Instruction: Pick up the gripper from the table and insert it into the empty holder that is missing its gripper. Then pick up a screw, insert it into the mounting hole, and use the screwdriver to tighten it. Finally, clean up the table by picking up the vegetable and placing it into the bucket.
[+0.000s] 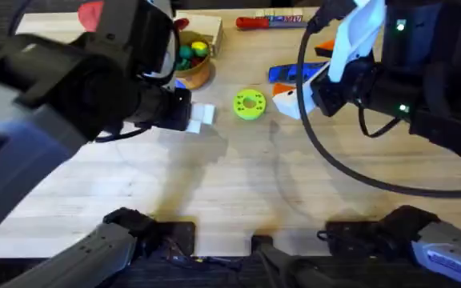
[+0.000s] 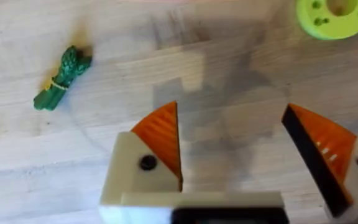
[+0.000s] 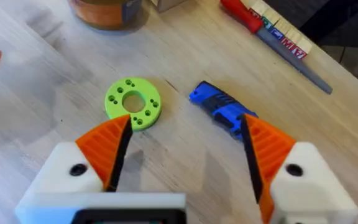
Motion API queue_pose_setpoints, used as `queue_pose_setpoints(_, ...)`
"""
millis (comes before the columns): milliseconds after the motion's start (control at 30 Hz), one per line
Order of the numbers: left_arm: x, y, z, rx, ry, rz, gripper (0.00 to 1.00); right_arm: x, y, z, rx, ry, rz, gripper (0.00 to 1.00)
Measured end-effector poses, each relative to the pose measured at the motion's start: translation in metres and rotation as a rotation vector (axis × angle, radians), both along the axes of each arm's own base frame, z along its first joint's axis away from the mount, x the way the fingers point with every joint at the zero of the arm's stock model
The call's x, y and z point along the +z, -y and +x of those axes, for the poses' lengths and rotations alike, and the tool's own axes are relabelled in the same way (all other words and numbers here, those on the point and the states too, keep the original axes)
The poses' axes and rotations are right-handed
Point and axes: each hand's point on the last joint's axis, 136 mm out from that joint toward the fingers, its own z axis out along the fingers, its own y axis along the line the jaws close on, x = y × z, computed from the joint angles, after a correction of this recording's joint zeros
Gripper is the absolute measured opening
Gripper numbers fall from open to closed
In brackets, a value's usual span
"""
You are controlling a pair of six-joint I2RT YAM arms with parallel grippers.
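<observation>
Looking down on a pale wooden table (image 1: 238, 176), 2 robot arms rise large and dark at either side. The bucket (image 1: 196, 70), golden-tan, stands at the far edge behind the left arm, with yellow, red and green toy foods (image 1: 190, 51) inside it. A blue screwdriver (image 3: 219, 109) lies on the wood near the right gripper (image 3: 185, 152), and beside it sits a green disc (image 3: 133, 102) with a central hole (the disc lies between the 2 arms). A thin red-handled screwdriver (image 3: 272, 34) rests at the far edge.

Both grippers have white fingers with orange ribbed pads, and both are spread wide with nothing between them. The left gripper (image 2: 232, 155) hovers above bare wood.

The vegetable (image 2: 61, 78), small, dark green and leafy, lies flat on the table in the left wrist view, off to 1 side of the left fingers and a little ahead of them, its long axis running diagonally. The left arm looks the nearer of the 2, and it would need to shift sideways and turn its fingers across that axis before closing.
</observation>
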Motion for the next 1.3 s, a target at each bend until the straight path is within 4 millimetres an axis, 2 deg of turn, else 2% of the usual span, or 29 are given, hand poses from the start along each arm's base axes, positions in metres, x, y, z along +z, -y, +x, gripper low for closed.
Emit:
queue_pose_setpoints(133,-0.015,-0.015,0.004,0.028,-0.056,0.073,0.986,0.000,-0.001,-0.001,0.005,-0.002,0.003,0.992)
queue_pose_setpoints(300,-0.012,-0.045,0.012,-0.027,-0.046,0.172,0.986,0.000,-0.001,-0.001,0.006,-0.002,0.004,0.991)
queue_pose_setpoints(467,-0.005,-0.094,0.027,-0.012,-0.009,0.244,0.985,0.000,-0.001,-0.001,0.006,-0.003,0.004,0.991)
queue_pose_setpoints(633,-0.001,-0.141,0.040,0.028,0.038,0.237,0.986,-0.001,-0.002,0.000,0.009,-0.006,0.005,0.991)
queue_pose_setpoints(833,-0.019,-0.187,0.049,0.054,0.023,0.238,0.986,-0.020,-0.005,0.003,0.010,-0.060,-0.021,0.991)
queue_pose_setpoints(967,-0.048,-0.199,0.045,0.029,-0.063,0.196,0.986,-0.033,-0.006,0.005,0.009,-0.096,-0.040,0.991)
queue_pose_setpoints(1100,-0.081,-0.204,0.044,-0.013,-0.144,0.154,0.986,-0.035,-0.006,0.006,0.009,-0.100,-0.042,0.991)
queue_pose_setpoints(1300,-0.108,-0.200,0.049,-0.056,-0.179,0.096,0.953,-0.032,-0.007,0.008,0.009,-0.085,-0.035,0.990)
